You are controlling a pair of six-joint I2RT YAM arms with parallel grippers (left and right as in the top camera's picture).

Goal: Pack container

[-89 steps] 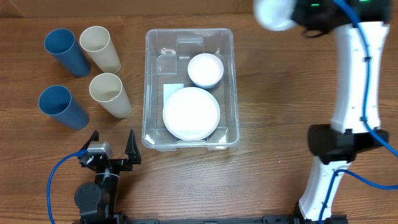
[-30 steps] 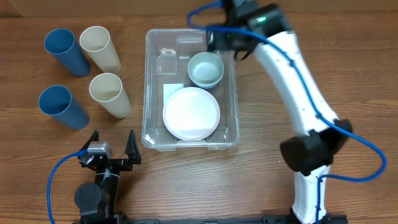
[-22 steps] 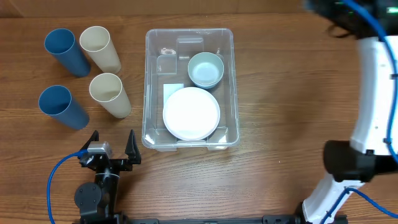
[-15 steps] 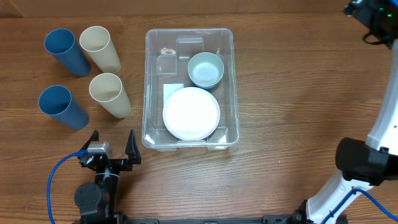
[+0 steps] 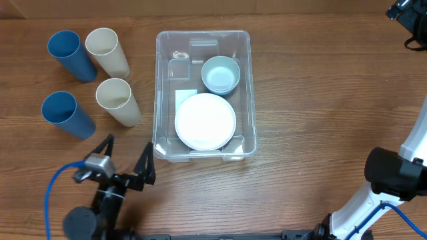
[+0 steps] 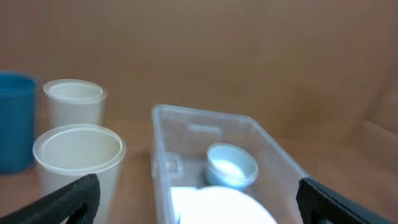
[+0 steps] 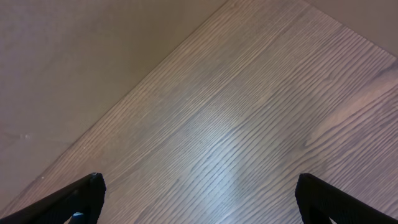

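The container (image 5: 160, 93) is a clear rectangular bin at the table's middle. In it lie a white plate (image 5: 205, 121) and, farther back, a pale blue-green bowl (image 5: 221, 74). My left gripper (image 5: 128, 148) stands open near the table's front edge, left of the container's near corner, with nothing in it. In the left wrist view the left gripper (image 6: 199, 205) faces the container (image 6: 163, 155), the bowl (image 6: 231, 166) and the plate (image 6: 217, 208). My right gripper (image 7: 202, 199) is open and empty over bare wood; overhead only its arm (image 5: 408, 15) shows, at the far right corner.
Left of the container stand two blue cups (image 5: 70, 55) (image 5: 66, 113) and two cream cups (image 5: 107, 51) (image 5: 117, 101), all upright. The nearer cream cup (image 6: 78, 155) is close in front of my left finger. The right arm's white base (image 5: 393, 180) rises at the right.
The right arm left the pale bowl in the container and swung off to the far right corner. The left gripper has just shifted and tilted toward the container's near left corner.
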